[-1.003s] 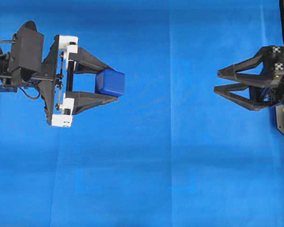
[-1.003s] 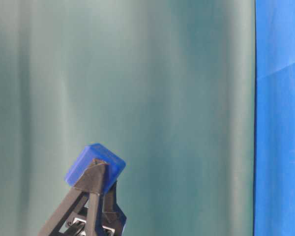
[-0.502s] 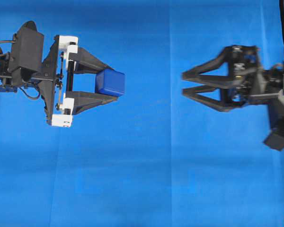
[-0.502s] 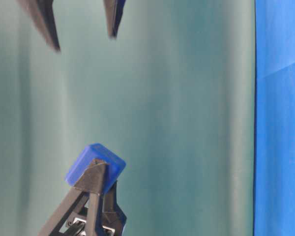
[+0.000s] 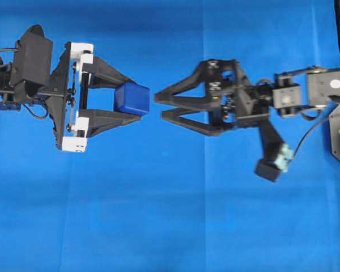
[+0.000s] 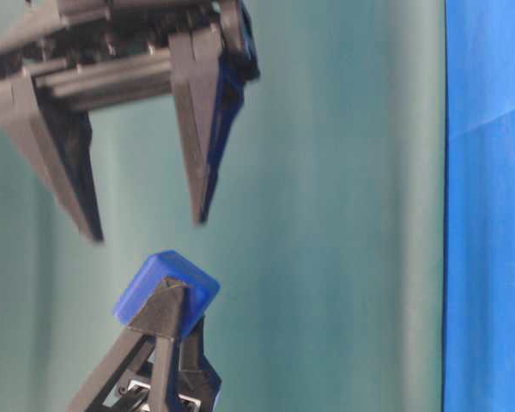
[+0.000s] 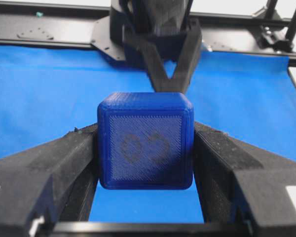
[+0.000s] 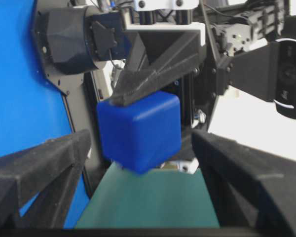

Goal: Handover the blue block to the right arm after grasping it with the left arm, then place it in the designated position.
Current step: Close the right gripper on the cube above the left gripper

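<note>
Between left arm [image 5: 116, 102] jaws, blue block [image 5: 131, 99], right arm [image 5: 158, 106] jaws spread just beside

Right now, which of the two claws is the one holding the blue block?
The left claw, with white brackets, grips the blue block. The all-black right claw is open and empty.

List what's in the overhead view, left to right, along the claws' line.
Left arm's white-bracketed black claw → small dark navy-blue cube pinched at its tips → strip of bright blue cloth → right arm's open all-black claw.
</note>
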`<state>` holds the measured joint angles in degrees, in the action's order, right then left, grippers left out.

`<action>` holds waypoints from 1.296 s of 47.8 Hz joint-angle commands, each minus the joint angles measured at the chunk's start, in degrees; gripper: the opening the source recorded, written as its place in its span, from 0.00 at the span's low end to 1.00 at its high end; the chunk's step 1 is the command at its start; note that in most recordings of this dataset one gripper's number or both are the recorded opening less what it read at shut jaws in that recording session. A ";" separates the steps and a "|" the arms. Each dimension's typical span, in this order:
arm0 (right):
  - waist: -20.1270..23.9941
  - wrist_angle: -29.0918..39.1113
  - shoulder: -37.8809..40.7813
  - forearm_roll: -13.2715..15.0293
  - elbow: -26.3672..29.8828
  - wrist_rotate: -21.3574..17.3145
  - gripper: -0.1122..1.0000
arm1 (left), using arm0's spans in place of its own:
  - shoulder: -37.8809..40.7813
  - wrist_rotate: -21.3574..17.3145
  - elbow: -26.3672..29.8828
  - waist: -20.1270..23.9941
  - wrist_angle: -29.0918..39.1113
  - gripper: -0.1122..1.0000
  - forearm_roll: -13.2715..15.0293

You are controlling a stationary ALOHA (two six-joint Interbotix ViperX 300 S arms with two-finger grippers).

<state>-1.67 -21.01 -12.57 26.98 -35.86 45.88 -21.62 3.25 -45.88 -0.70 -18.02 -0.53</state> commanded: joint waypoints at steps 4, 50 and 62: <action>0.18 1.05 2.81 0.62 5.27 -0.09 0.96 | -0.62 0.09 1.05 -0.44 -0.53 0.54 0.09; 0.09 8.70 6.68 2.02 11.87 -0.18 0.52 | -0.70 0.09 1.14 -1.49 -0.62 0.54 0.09; 0.09 8.70 6.68 1.85 12.13 -0.35 0.52 | -0.62 0.00 1.23 -1.76 -0.62 0.54 0.09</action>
<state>-1.05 -12.13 -5.19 29.00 -25.75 45.70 -21.71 3.25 -45.97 -1.76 -18.11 -0.53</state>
